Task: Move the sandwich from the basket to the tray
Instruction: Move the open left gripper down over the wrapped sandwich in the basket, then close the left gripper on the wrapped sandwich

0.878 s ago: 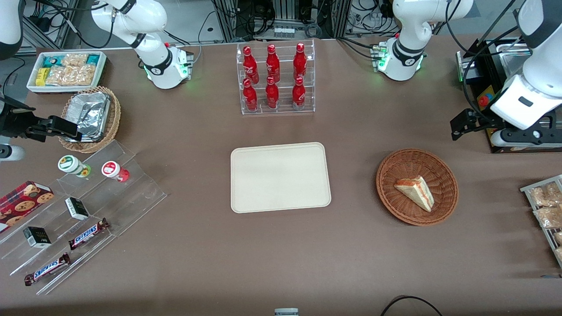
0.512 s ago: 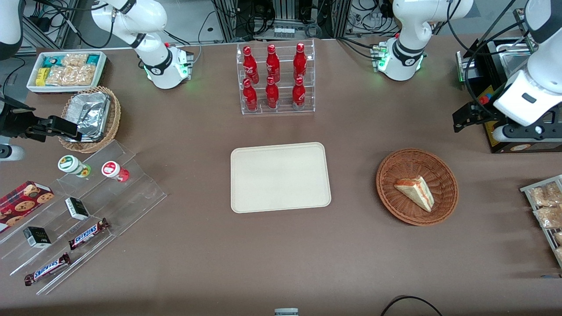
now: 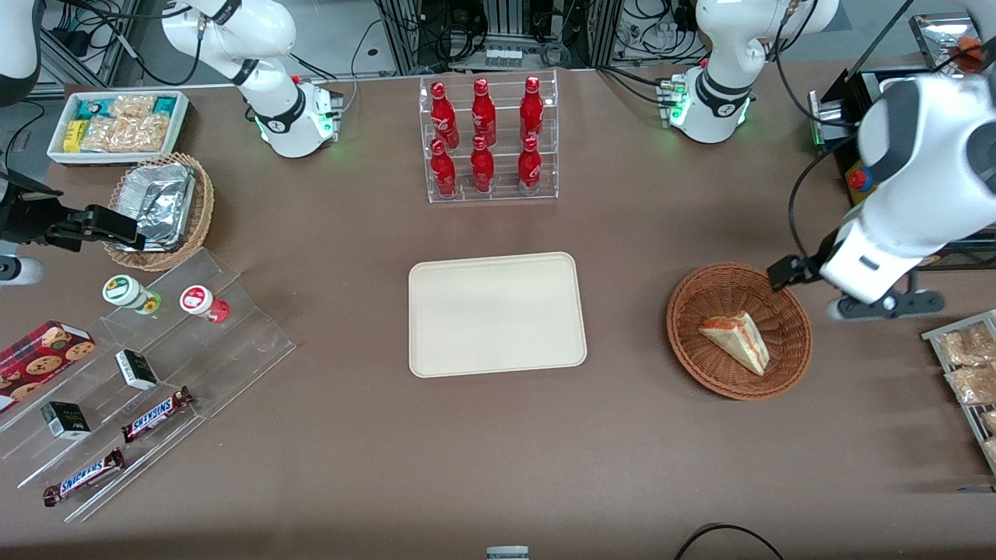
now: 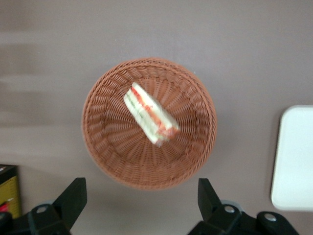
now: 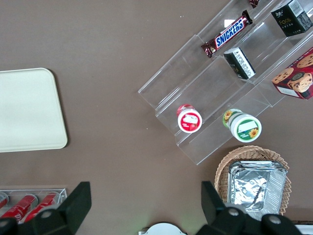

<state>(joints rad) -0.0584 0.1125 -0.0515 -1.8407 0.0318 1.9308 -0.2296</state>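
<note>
Centre of the front view: flat rectangular cream-beige tray (image 3: 496, 314) on the brown tabletop (image 3: 622, 435). Top middle of the frame, farther from the cam: clear acrylic rack of red bottles (image 3: 488, 138). Toward the working arm's end, well apart from the tray: round reddish-brown woven wicker basket (image 3: 738, 330) w/ the triangular white-bread sandwich wedge (image 3: 737, 340) lying in it, red-orange filling edge showing. At that end's frame edge, a wire rack of snack bags (image 3: 965, 373) sits near the basket.

White left arm (image 3: 906, 179) reaches down w/ its wrist over the basket's rim, on the side toward the snack rack. In the wrist view the gripper (image 4: 139, 193) hangs above the basket, black fingers (image 4: 72, 199) spread wide apart, holding nothing; the sandwich (image 4: 149, 114) lies apart from them.

Vs 0.5 s ago: the arm has swung from over the black box at the table edge down to the basket; sandwich, basket, tray unmoved.
</note>
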